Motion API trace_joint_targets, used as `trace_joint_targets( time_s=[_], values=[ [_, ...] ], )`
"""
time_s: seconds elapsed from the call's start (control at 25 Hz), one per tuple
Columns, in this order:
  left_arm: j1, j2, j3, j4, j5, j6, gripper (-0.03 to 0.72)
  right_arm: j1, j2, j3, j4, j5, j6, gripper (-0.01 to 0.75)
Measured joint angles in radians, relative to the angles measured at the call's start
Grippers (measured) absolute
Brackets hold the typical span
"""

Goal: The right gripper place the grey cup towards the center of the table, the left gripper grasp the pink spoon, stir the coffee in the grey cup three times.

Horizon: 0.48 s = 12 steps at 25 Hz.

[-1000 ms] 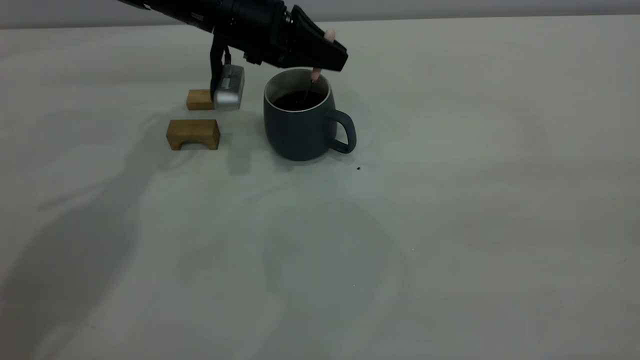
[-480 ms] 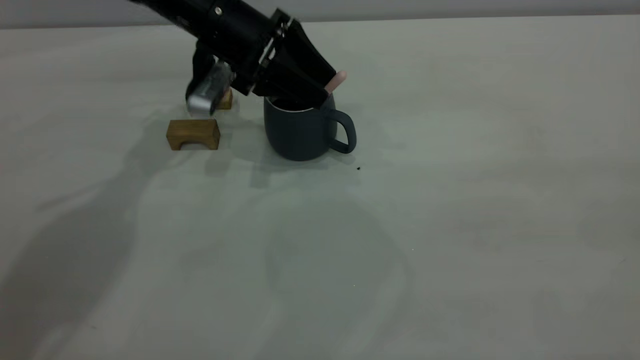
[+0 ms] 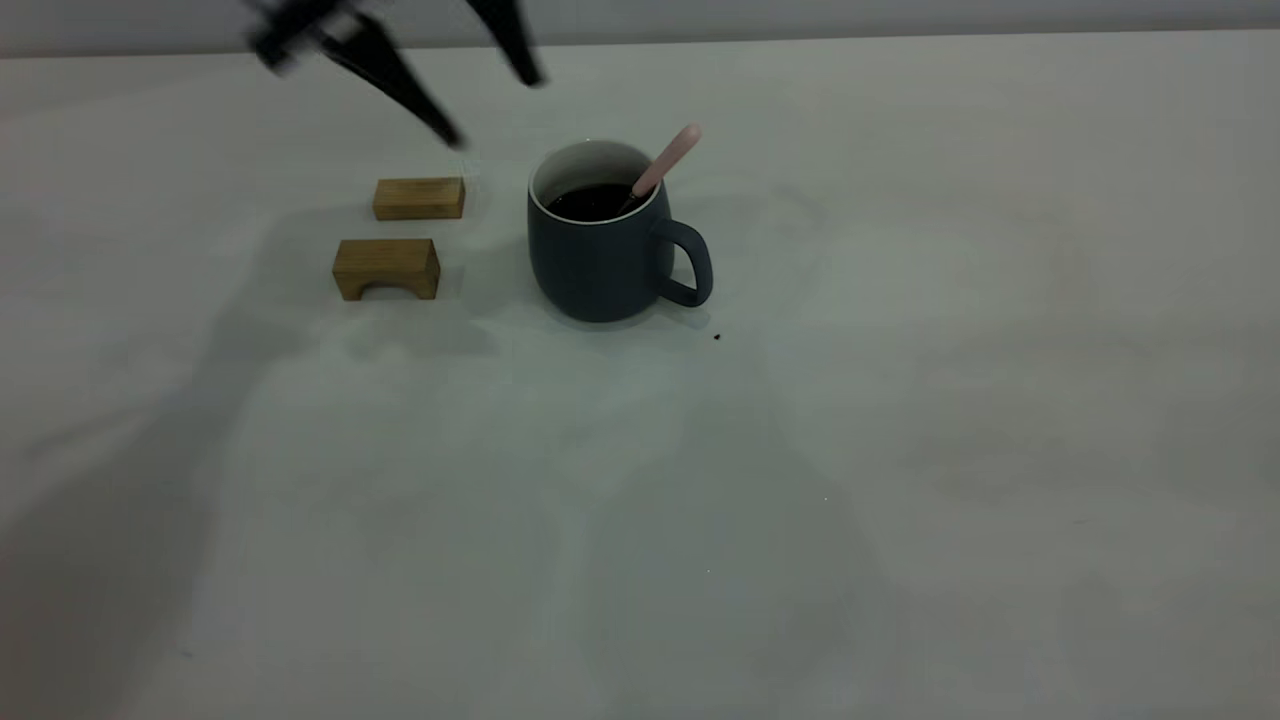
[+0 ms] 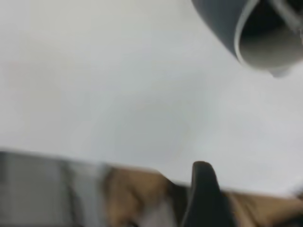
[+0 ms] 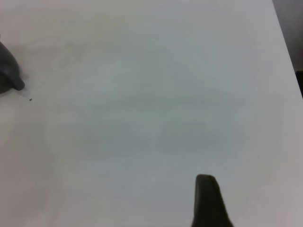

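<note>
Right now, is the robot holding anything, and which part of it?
Nothing is held. The left end effector hangs open above the table, apart from the pink spoon, which leans in the grey cup by itself. The right end effector grips nothing that shows.

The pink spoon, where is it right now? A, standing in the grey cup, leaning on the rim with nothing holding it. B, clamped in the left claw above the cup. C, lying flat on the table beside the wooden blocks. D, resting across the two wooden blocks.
A: the pink spoon leans on the rim of the grey cup, its bowl in the coffee, while the left claw is open, up and apart from it.
</note>
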Motion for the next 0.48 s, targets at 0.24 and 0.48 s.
trace_joint_targets(
  time_s=[0.24,0.48],
  values=[
    [0.0,-0.199,0.0,0.293,0.0,0.027,0.573,0.0,0.0,0.0,0.0,0.0,0.0,0.52],
    [0.0,-0.488,0.005,0.621,0.0,0.36,0.573,0.0,0.0,0.0,-0.001,0.0,0.0,0.52]
  ],
)
